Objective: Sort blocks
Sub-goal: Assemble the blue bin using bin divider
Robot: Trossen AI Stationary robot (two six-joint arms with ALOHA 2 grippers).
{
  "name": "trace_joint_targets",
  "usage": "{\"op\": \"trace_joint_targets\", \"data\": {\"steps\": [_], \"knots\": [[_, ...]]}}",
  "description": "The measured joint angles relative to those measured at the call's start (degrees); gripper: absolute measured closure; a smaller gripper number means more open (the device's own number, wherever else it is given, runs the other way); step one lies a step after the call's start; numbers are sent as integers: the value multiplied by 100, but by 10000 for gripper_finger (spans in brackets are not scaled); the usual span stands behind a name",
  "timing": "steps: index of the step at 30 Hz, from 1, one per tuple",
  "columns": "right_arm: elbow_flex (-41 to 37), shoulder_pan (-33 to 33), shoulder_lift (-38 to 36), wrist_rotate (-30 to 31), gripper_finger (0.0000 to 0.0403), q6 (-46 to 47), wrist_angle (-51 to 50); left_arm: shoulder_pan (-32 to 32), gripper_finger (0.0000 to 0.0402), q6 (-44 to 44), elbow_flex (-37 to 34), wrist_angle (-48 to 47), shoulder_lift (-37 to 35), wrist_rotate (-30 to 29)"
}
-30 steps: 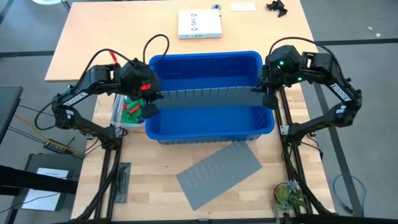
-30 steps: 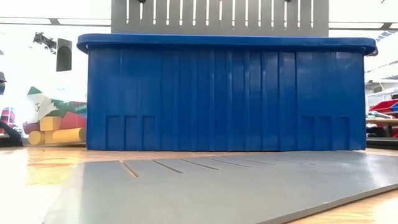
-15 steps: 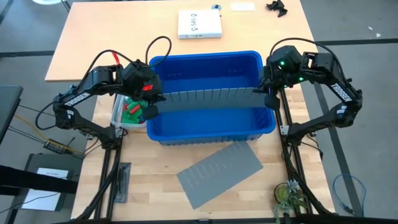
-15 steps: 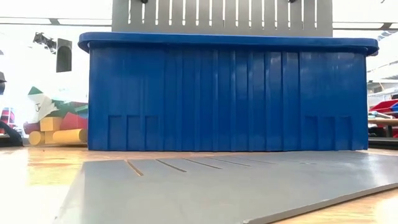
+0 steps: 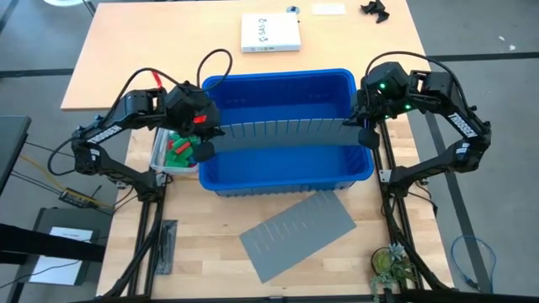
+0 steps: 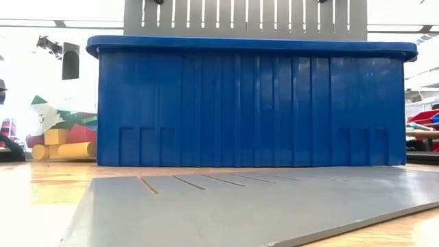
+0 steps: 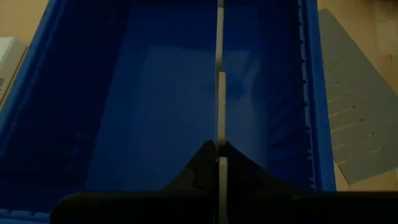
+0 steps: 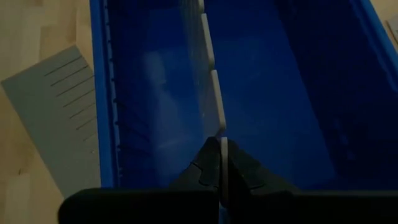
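Step in hand: we judge we are seating the grey slotted divider [image 5: 282, 130] in the blue bin [image 5: 286, 181]; both ends must descend level.
Left gripper [image 7: 219, 163]: fingers pressed together, pinching the divider's left end.
Right gripper [image 8: 222, 163]: pinching its right end.
Divider axis: long axis spans the bin's length, panel upright.
Blocks [image 5: 177, 148]: in the clear tub [image 5: 159, 157] just left of the bin.
Spare divider [image 5: 296, 233]: flat on the table.

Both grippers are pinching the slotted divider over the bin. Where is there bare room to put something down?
Free: the tabletop left of the white box, and the wood left of the flat grey panel. Crowded: the clear tub of blocks under the left gripper.
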Motion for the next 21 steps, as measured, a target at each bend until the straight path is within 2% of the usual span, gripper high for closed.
{"op": "trace_joint_targets", "data": {"steps": [4, 21], "knots": [[0, 0, -2, -19, 403, 2, -28, 1, 380, -51, -3, -17, 0, 306], [2, 0, -2, -2, 403, 2, -56, 1, 380, -384, -17, 67, 7, 338]]}}
